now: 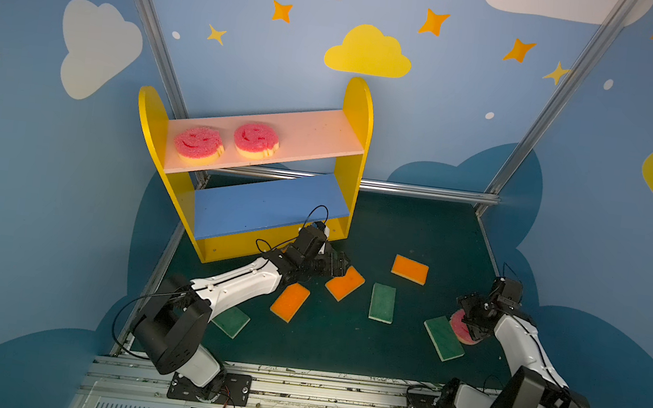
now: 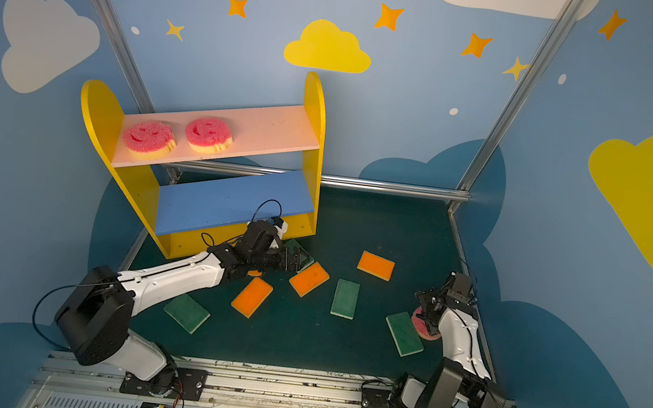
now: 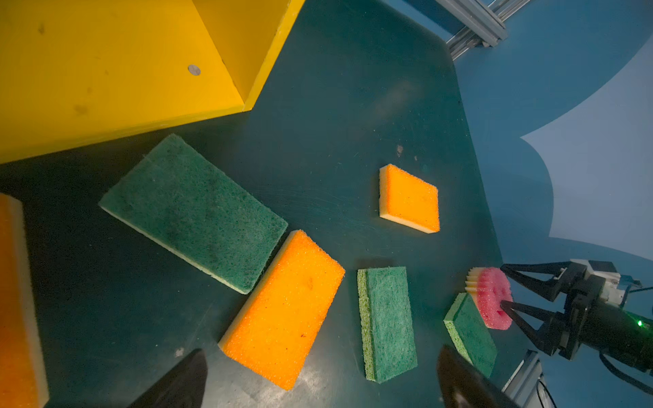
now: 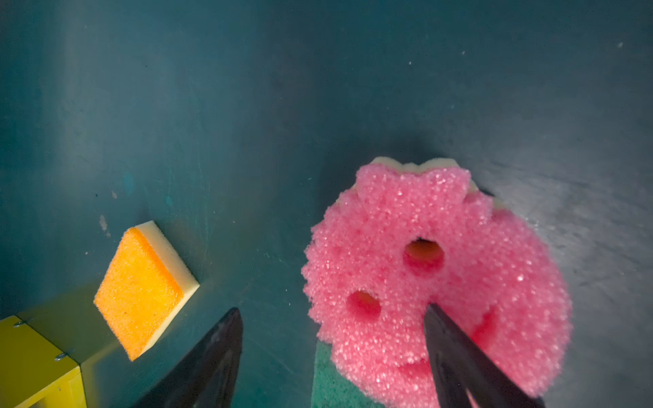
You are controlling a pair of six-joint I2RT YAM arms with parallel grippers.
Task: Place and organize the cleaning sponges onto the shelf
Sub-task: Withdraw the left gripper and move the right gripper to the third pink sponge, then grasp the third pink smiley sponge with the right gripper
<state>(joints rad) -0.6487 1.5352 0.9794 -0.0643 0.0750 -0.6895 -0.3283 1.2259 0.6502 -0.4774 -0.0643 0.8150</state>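
Observation:
The shelf (image 1: 359,104) stands at the back left, with two pink smiley sponges (image 1: 199,144) (image 1: 256,140) on its pink upper board. Its blue lower board (image 1: 270,207) is bare. My left gripper (image 1: 340,267) (image 3: 321,353) hangs open by the shelf's base corner, over a green sponge (image 3: 194,212) and an orange sponge (image 3: 282,307) lying edge to edge. At the right, my right gripper (image 1: 466,317) (image 4: 333,309) is open. One of its fingers lies across the face of a third pink sponge (image 4: 424,247), the other over bare mat. That sponge leans on a green sponge (image 1: 443,337).
Loose on the dark green mat (image 1: 418,232) are orange sponges (image 1: 290,301) (image 1: 410,269) and green sponges (image 1: 382,302) (image 1: 231,321), the last one partly under my left arm. Metal frame rails (image 1: 422,191) and blue walls close the back and sides.

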